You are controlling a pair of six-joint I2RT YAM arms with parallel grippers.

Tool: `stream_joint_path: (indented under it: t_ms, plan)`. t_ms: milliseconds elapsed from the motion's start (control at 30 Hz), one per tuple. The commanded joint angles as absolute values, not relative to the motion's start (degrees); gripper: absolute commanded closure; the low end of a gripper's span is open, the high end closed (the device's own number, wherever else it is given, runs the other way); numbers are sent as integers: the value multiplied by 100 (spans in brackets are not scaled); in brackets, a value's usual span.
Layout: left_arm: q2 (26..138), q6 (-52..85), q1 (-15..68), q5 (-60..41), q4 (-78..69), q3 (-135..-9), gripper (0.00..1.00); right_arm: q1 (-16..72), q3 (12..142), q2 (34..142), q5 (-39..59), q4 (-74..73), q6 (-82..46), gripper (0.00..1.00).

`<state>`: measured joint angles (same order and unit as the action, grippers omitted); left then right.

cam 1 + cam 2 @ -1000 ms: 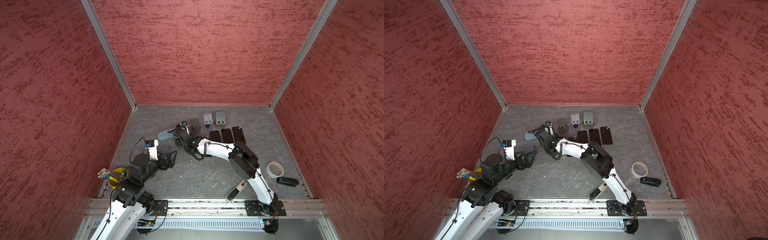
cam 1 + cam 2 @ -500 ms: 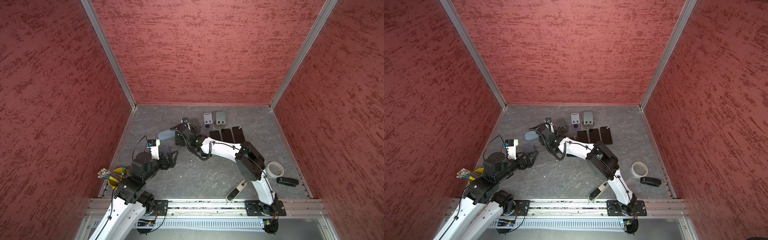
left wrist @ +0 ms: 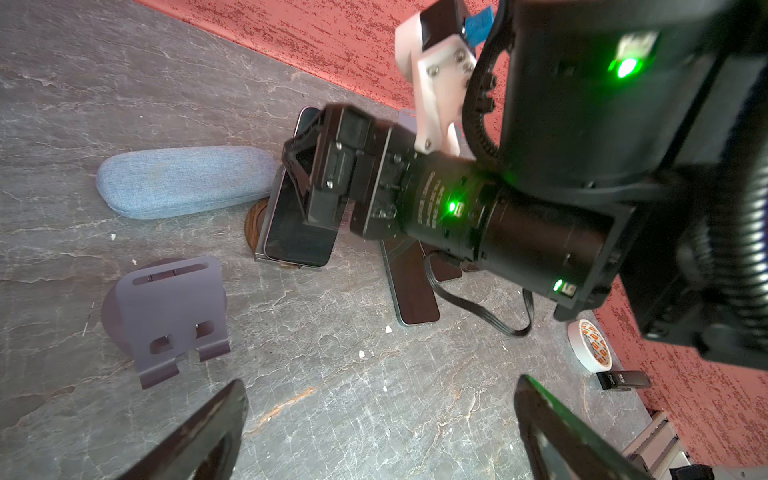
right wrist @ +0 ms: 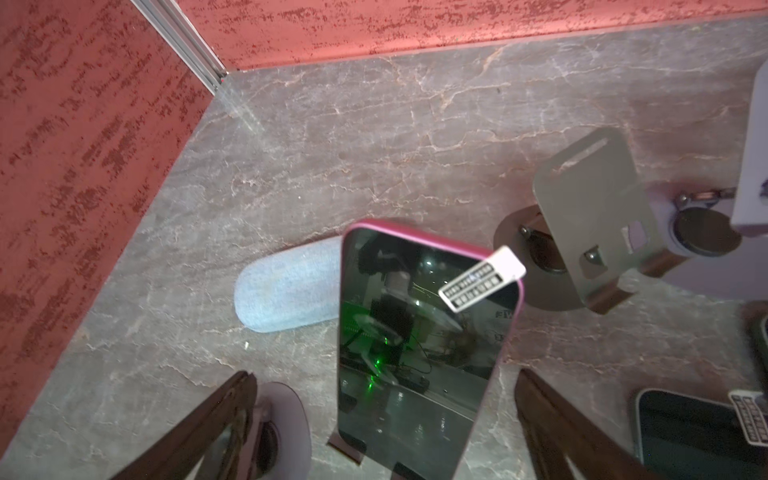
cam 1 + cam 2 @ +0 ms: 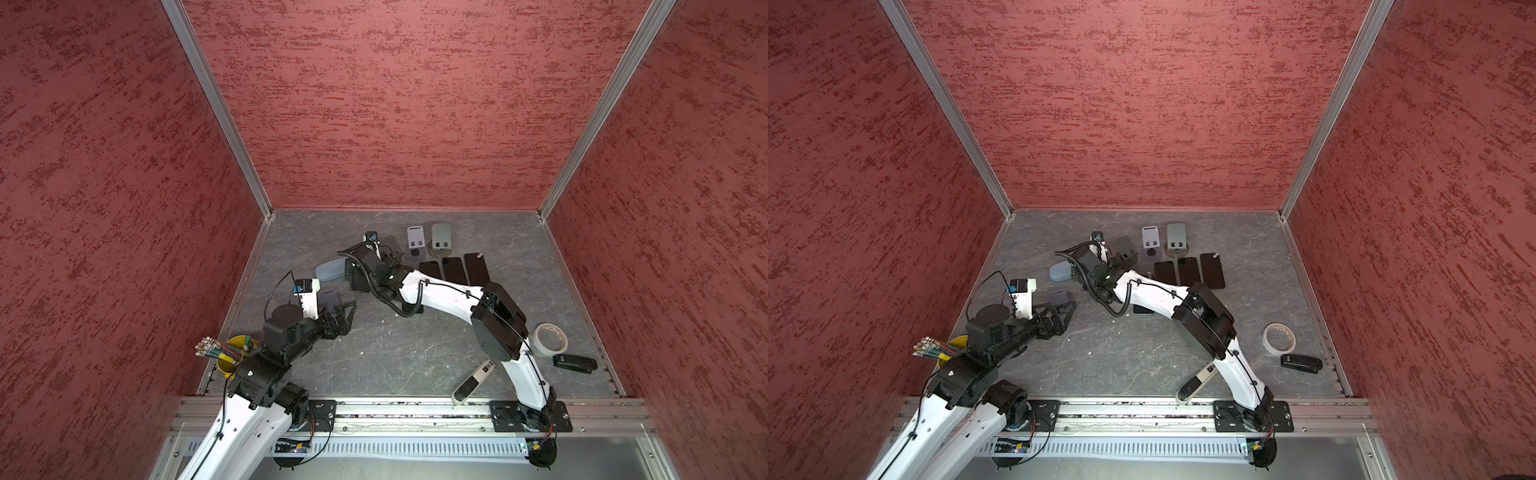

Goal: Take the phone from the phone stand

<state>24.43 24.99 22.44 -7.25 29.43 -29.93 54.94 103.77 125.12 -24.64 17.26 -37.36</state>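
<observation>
**On its phone stand (image 3: 252,226), the phone (image 4: 419,345) is flanked by released jaws**

At the left front corner of the floor (image 5: 395,353), a yellow cup (image 5: 226,365) is seen in both top views. It is filled with a bundle of coloured pencils (image 5: 212,349) whose ends fan out over the rim toward the left wall. A blue-grey fabric case (image 3: 183,180) is laid flat and closed just beside the phone stand, so its contents cannot be told.

The phone, in a pink case, is stood on its short lower edge on the lip of the stand. Its long axis is run upward and leaned back against the stand. The dark, reflective screen is turned toward the right wrist camera, and a white barcode sticker (image 4: 482,278) is stuck at an upper corner. In both top views the phone is hidden under the right wrist.

The right gripper (image 4: 384,376) is placed around the phone with its jaws spread. One finger is seen on each side of the phone and neither is pressed on it; nothing is grasped.

The left gripper (image 3: 380,384) is held above bare floor, well apart from the phone. Its jaws are spread wide and nothing is held between them. An unoccupied grey stand (image 3: 174,316) is set near it.
</observation>
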Motion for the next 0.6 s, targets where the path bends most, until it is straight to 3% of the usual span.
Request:
stream_joint_path:
  t_ms: [0, 200, 567]
  plan:
    - [2405, 2459, 2206, -726, 2769, -2997, 0, 5520, 10914, 12781, -2727, 2315, -4049, 1]
    - [2399, 2431, 2198, -624, 2865, -3083, 0, 5485, 11878, 13239, -2926, 3265, -4386, 1]
    - [2357, 2382, 2114, -669, 2865, -3100, 0, 5476, 12020, 13184, -3083, 3485, -4526, 1]
